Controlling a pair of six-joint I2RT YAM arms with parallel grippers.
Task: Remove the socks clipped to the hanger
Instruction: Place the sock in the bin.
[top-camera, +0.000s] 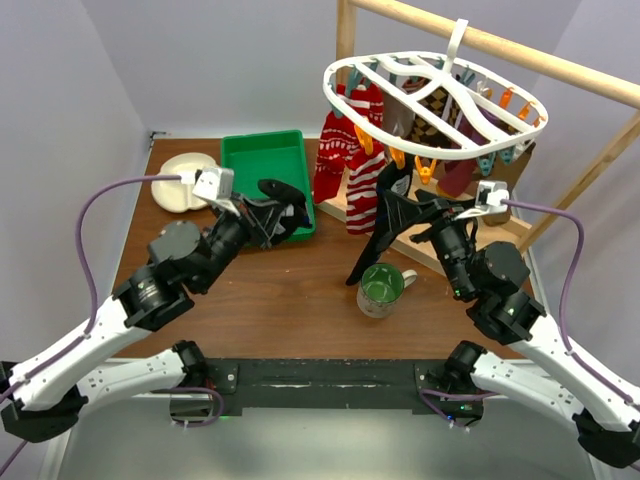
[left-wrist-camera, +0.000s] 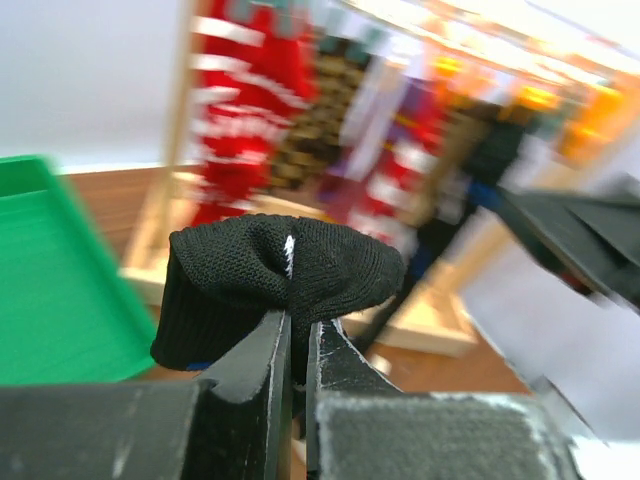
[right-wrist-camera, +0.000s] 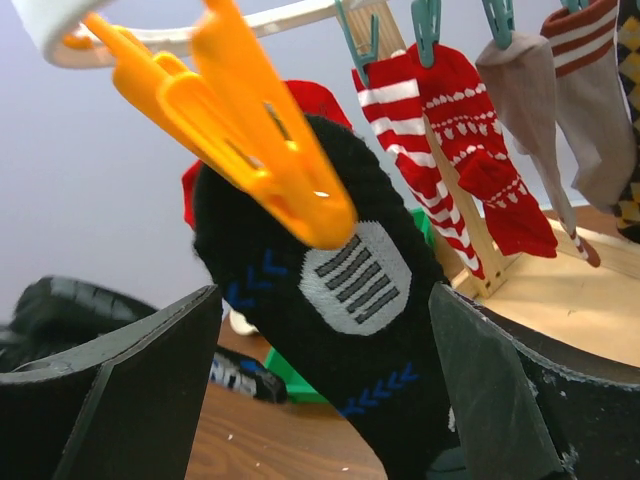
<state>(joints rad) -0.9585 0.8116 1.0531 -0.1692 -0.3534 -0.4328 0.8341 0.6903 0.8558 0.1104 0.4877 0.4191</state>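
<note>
I log 1 brown wooden bench (top-camera: 300, 300). At its back lies 1 green tray (top-camera: 262, 160). Just left of the tray sits 1 cream, rounded object (top-camera: 183, 183); I cannot tell what it is. Near the front centre stands 1 mug (top-camera: 374, 306), upright, green inside, handle to the right. At back right I see 1 wooden frame: upright post (top-camera: 345, 40), slanting top pole (top-camera: 540, 55), diagonal brace (top-camera: 590, 180), flat base (top-camera: 515, 232).

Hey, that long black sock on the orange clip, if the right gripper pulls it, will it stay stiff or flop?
Probably floppy: the black sock looks like soft knit and hangs limp from the orange clip. It likely stretches before the clip lets go. The knit should not slip much between the open fingers of the right gripper.
</note>
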